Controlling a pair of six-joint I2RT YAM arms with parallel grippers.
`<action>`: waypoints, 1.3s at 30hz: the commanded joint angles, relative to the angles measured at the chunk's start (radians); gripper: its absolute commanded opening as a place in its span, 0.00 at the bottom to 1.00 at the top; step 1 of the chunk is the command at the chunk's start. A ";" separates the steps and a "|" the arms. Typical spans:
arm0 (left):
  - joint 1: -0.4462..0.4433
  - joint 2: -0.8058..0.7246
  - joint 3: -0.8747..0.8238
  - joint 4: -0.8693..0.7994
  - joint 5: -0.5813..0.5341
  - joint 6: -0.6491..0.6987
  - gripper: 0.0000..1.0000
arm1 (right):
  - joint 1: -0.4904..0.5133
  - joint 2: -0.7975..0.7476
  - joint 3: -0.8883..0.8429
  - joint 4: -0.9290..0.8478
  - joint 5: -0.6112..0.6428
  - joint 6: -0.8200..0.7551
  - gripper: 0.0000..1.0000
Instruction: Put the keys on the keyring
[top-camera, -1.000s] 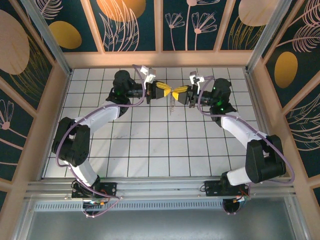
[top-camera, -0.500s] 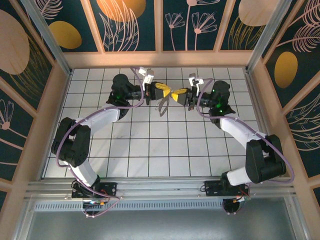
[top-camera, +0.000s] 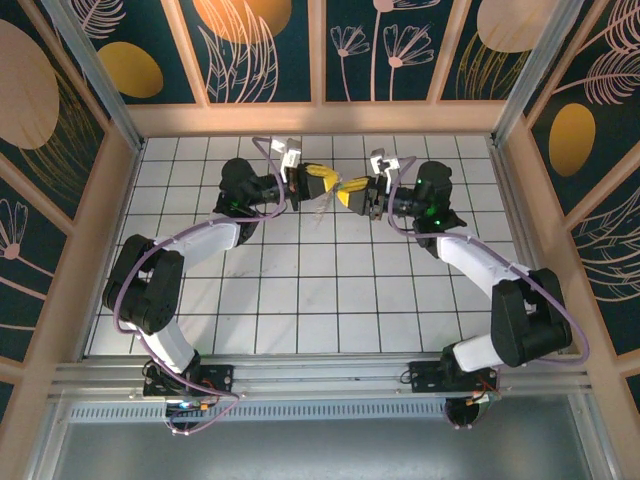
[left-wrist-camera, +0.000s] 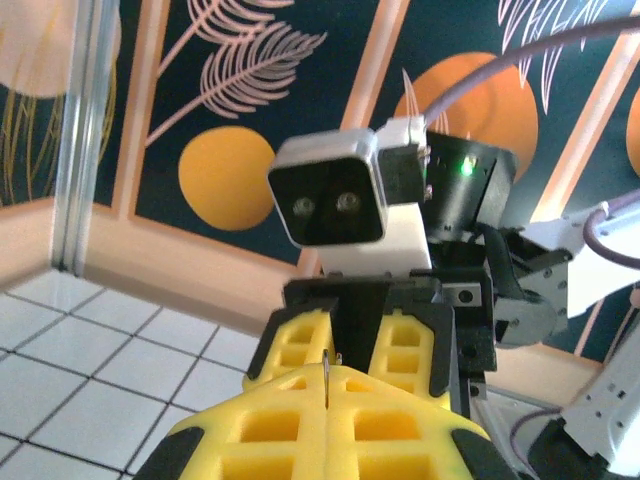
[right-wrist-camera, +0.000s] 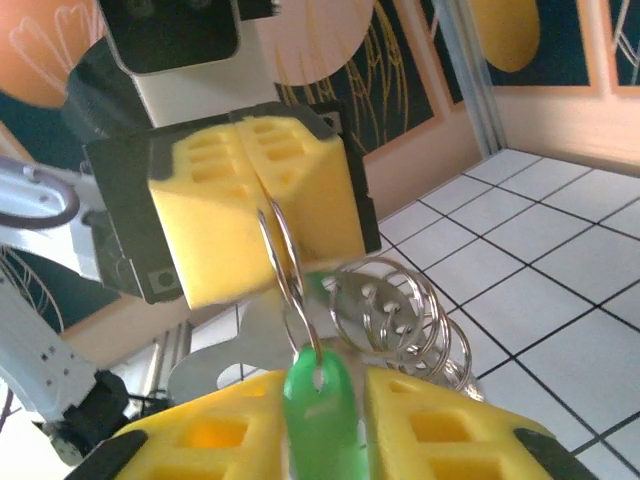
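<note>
From above, left fingers (top-camera: 318, 183) and right fingers (top-camera: 352, 190) nearly touch over the far counter (top-camera: 300, 290); in the left wrist view, the left fingers are clamped shut on the ring (left-wrist-camera: 327, 372), a thin wire. In the right wrist view, the green key (right-wrist-camera: 322, 420) sits between slightly parted right fingers, ring seemingly through its hole; whether they pinch it I cannot tell; threading looks nearly done, so next comes a gentle release and retreat.

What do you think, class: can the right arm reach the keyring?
Probably yes: the right gripper faces the left gripper closely, nothing between them, and the green key between its fingers touches the keyring.
</note>
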 joint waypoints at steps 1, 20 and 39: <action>-0.003 -0.025 -0.007 0.161 -0.064 -0.067 0.00 | -0.022 -0.076 -0.022 -0.049 0.072 -0.003 0.35; -0.001 -0.047 -0.040 0.179 -0.080 -0.086 0.00 | -0.045 -0.141 -0.107 0.243 0.412 0.233 0.43; -0.001 0.010 -0.089 0.333 -0.156 -0.245 0.00 | 0.034 -0.009 -0.095 0.515 0.215 0.311 0.43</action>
